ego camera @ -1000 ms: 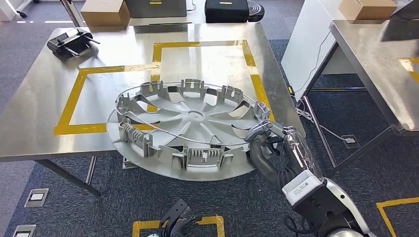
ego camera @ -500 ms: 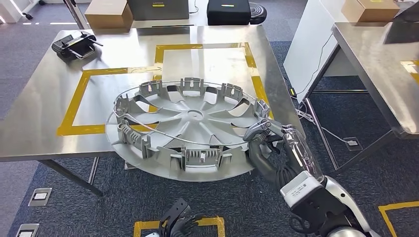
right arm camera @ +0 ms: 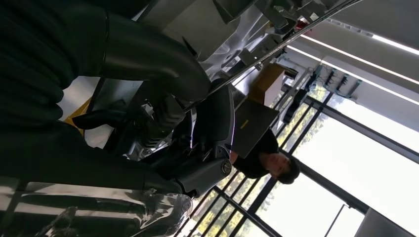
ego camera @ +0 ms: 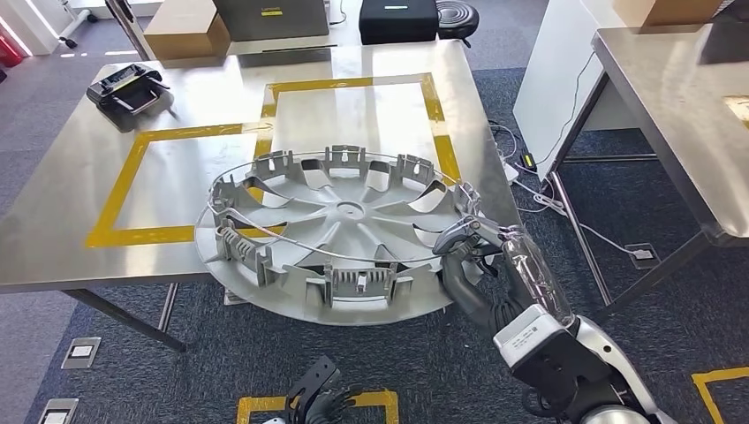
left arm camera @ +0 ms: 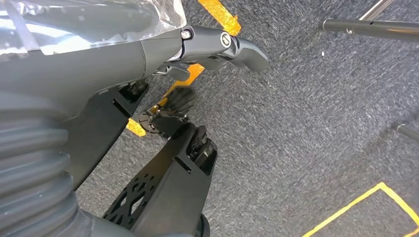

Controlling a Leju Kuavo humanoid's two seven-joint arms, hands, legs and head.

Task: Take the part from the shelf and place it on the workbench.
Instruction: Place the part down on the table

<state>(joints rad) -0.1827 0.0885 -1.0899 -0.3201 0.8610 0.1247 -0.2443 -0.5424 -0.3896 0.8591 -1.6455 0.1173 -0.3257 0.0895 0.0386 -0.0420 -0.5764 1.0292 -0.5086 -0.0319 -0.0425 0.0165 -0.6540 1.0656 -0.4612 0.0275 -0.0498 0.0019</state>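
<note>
The part is a large grey wheel cover (ego camera: pixel 340 225), inner side up, with ribs and clips round its rim. It lies over the near edge of the steel workbench (ego camera: pixel 79 212), only its near part past the edge, the rest over the yellow tape squares. My right hand (ego camera: pixel 468 252) grips its rim at the near right, fingers curled over the edge. In the right wrist view the same hand (right arm camera: pixel 163 118) clamps the cover's rim and wire ring (right arm camera: pixel 276 47). My left hand (ego camera: pixel 318 397) hangs low over the floor with its fingers spread, holding nothing, as the left wrist view shows (left arm camera: pixel 212 42).
A black controller (ego camera: pixel 124 88) sits at the bench's far left. A cardboard box (ego camera: pixel 185 26), a laptop-like case and a black case (ego camera: pixel 397 18) stand beyond it. A second steel table (ego camera: pixel 680 115) stands to the right, with cables on the carpet between.
The whole view has shifted slightly, so the camera moved. The cover and my right hand have shifted little against the bench, still gripped at the rim.
</note>
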